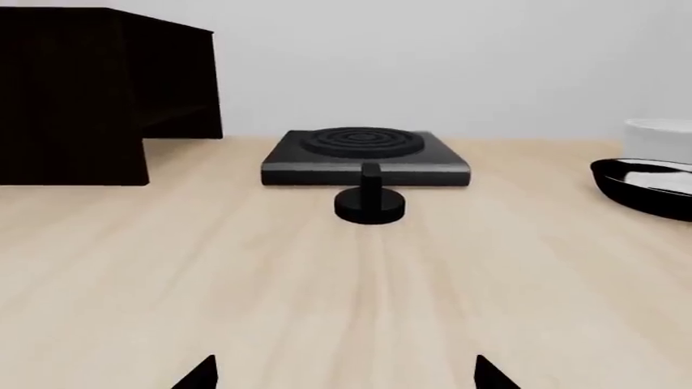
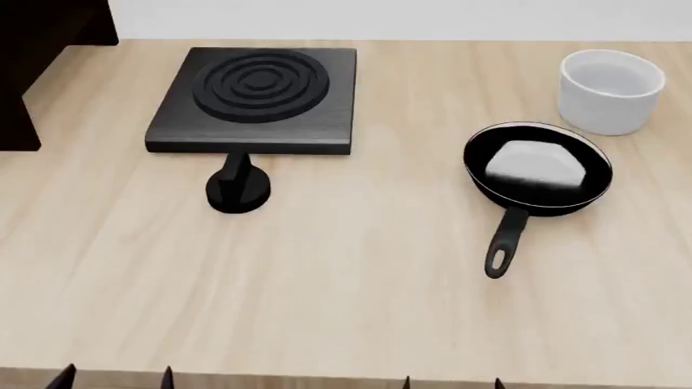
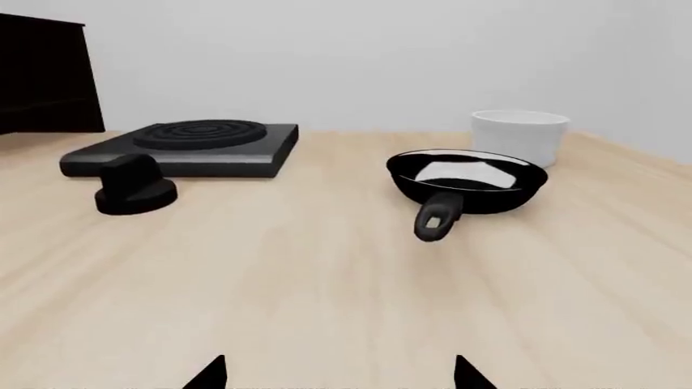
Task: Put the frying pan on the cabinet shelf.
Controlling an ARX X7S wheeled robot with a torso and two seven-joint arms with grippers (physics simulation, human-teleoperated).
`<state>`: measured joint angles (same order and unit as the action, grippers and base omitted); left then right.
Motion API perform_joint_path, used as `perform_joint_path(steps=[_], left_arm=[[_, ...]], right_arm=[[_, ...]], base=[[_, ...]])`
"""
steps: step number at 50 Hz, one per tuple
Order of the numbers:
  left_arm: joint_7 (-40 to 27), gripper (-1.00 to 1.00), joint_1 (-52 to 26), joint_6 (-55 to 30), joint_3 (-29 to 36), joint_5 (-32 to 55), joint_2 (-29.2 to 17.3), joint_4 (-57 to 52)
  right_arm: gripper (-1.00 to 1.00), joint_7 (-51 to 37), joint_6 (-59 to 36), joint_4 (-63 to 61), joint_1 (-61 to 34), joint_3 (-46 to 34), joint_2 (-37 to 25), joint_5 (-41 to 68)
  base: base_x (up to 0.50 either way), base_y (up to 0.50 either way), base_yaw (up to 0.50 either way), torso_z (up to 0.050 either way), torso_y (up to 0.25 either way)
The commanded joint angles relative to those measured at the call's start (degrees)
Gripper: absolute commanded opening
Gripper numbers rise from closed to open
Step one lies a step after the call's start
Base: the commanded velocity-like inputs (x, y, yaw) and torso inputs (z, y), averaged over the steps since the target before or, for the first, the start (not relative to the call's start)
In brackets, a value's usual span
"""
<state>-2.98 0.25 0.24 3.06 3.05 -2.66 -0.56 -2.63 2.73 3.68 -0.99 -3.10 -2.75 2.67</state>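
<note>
The frying pan (image 2: 537, 170) is round and black with a white patch in the middle. It rests on the pale tabletop at the right, its long loop-ended handle (image 2: 504, 243) pointing toward the near edge. The right wrist view shows the frying pan (image 3: 467, 180) ahead, handle end toward the camera. Only its rim edge (image 1: 647, 186) enters the left wrist view. The dark cabinet (image 1: 92, 93) with its shelf (image 1: 178, 126) stands at the far left, cut off in the head view (image 2: 32, 57). My left gripper (image 2: 113, 378) and right gripper (image 2: 452, 382) sit at the near table edge, both open and empty.
A square black hob (image 2: 258, 97) with concentric rings lies at the back centre-left. A black knob (image 2: 238, 190) stands just in front of it. A white bowl (image 2: 608, 89) stands behind the pan at the back right. Bare tabletop (image 2: 357, 284) lies between the grippers and these things.
</note>
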Motion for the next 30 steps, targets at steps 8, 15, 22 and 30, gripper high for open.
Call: perform_joint_path(steps=[8, 15, 22, 30], left_arm=[[-2.2, 1.0, 0.4, 1.4, 2.4, -0.5, -2.2, -0.2], [-1.7, 1.0, 0.4, 3.9, 3.3, 0.3, -2.9, 1.2], [-1.9, 1.0, 0.2, 4.2, 3.7, 1.3, -3.2, 1.7], [-2.3, 1.0, -0.1, 3.7, 4.3, 2.1, -3.5, 1.7]], right_arm=[[1.0, -2.1, 0.4, -0.3, 0.2, -2.1, -1.6, 1.2], [1.0, -2.6, 0.5, -0.4, 0.1, -2.6, -2.1, 1.5], [1.0, -3.2, 0.6, -0.4, 0.1, -3.2, -2.5, 2.0], [1.0, -3.9, 0.8, -0.1, 0.0, -3.8, -2.9, 2.3]], base=[[0.0, 0.0, 0.0, 0.0, 0.0], [0.0, 0.0, 0.0, 0.045, 0.0], [0.0, 0.0, 0.0, 0.05, 0.0], [0.0, 0.0, 0.0, 0.05, 0.0]])
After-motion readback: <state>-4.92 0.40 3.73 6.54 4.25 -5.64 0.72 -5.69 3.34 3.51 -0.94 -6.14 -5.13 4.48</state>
